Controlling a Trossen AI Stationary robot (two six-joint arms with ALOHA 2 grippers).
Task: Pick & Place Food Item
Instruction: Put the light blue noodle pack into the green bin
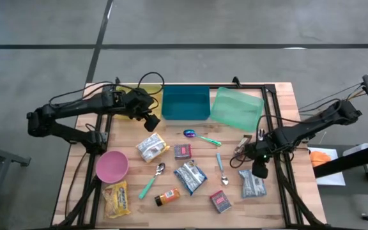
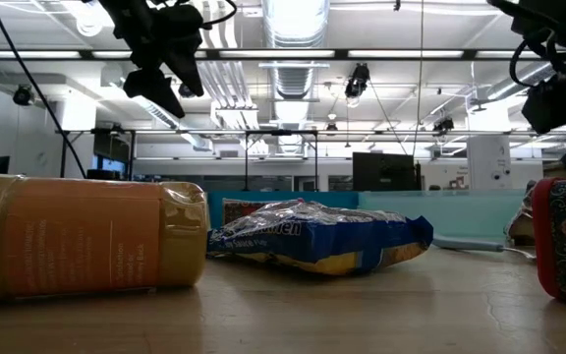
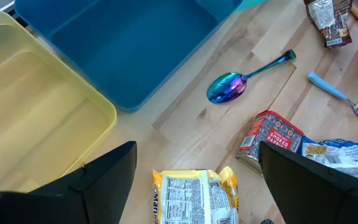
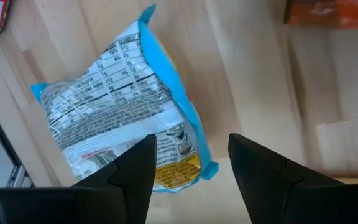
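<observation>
Lab hall: concrete floor [image 1: 43, 25], ceiling strip lights [image 2: 293, 20], monitors [image 2: 386, 170].

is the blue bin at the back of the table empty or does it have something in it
Empty. The blue bin shows only its bare floor in the high view, and the left wrist view shows nothing inside it either.

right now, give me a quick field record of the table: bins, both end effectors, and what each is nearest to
bins: yellow bin, blue bin, green bin, side by side at the far edge
left end effector: open, empty, above the yellow-edged packet, near the yellow and blue bins
right end effector: open, empty, above the blue-edged packet
bowl: pink bowl, near the left arm
loose cutlery: iridescent spoon
</observation>
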